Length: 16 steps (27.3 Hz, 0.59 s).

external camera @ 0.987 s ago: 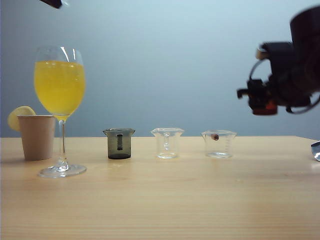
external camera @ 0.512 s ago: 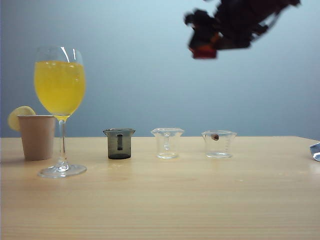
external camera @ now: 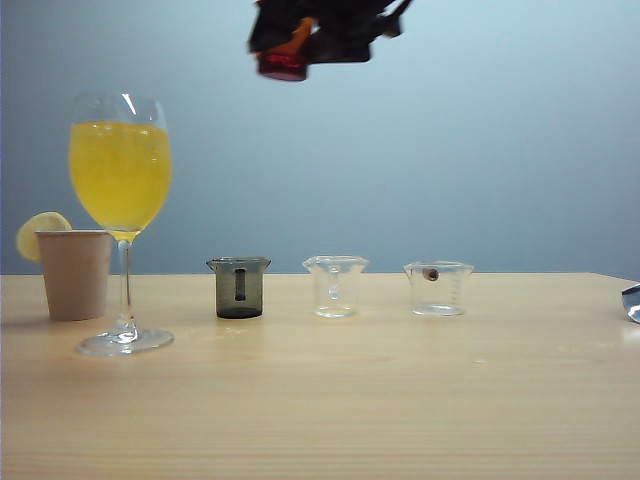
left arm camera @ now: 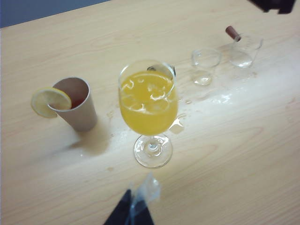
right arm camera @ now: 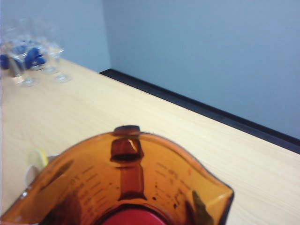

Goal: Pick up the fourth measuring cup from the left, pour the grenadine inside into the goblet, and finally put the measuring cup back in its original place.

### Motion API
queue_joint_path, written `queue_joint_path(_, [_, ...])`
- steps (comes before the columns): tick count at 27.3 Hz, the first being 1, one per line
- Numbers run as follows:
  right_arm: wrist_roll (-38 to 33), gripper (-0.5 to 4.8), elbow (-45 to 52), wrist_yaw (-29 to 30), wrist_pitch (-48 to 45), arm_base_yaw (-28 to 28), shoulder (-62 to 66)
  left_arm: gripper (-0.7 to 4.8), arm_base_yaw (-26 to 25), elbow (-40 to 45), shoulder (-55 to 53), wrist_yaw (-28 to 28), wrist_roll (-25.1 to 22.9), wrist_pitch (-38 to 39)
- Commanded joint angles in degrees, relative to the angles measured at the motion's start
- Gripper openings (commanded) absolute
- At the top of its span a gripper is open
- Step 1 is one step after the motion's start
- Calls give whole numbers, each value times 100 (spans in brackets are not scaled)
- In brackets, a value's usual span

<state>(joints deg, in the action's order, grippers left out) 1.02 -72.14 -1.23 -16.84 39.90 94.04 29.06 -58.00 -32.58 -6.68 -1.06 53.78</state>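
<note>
Right pincer [external camera: 283, 62] holds the fourth measuring cup [right arm camera: 126, 187]; grenadine [right arm camera: 133, 218] visible wrist-side and in the exterior view.

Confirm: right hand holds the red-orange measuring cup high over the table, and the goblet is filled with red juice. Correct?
Not quite. The goblet holds yellow juice, not red; both the exterior view and the left wrist view show it. The rest stands: the right hand holds the red-orange measuring cup high over the table.
</note>
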Motion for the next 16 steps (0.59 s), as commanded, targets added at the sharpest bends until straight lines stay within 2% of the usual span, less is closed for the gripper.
queue_joint_path(1, [120,157,-549,275,-17,66,415,-5,0,382,-46,-15,44,-588])
queue_joint_path(9, [260,157,-1333,522,77,240,1095,-5,-11,557,-361,-116,-87,-1261])
queue_joint_path(13, [977,157,-1419,529,114,452,1222,-5,-140,557,-525,-103,-184,-1421])
queue_joint_path(16, [1276,157,-1419,527,175,485,1235,-5,-472,603,-579,57,-197,-1493])
